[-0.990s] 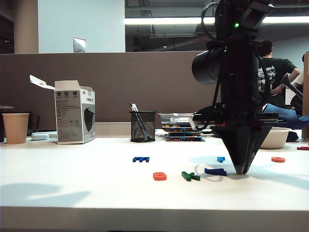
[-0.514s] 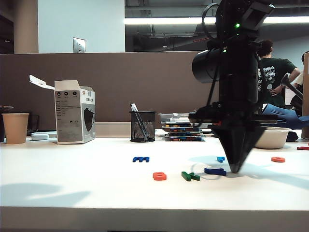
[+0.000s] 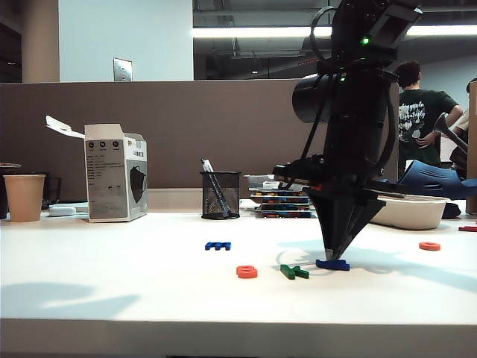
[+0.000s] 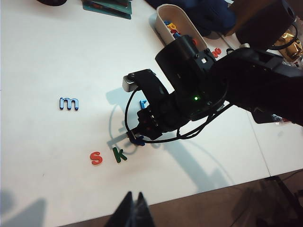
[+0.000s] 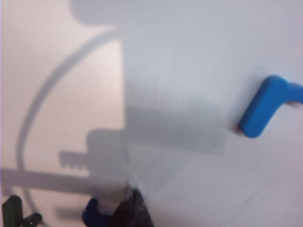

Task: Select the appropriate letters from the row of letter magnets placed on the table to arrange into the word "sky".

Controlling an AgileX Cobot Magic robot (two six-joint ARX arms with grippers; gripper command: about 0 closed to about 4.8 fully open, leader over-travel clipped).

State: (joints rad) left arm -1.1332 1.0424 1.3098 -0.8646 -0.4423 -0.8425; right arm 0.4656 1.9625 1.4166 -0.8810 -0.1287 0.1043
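Dark blue Y [image 3: 332, 264] sits on the table [image 3: 112, 291] beside the green K [image 3: 294, 272], under the shut right gripper [image 3: 329, 257]. Left gripper [image 4: 134, 213] hovers nearby, jaws together.

I see a brown partition wall [image 3: 186, 134] behind the white table [image 3: 112, 298]; above the partition, a ceiling strip light [image 3: 253, 32] glows, pale wall [image 3: 123, 37] to its left.

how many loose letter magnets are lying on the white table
6: blue m far left, orange s, green k, dark blue y under the shut right gripper, light blue one behind it, orange one far right.
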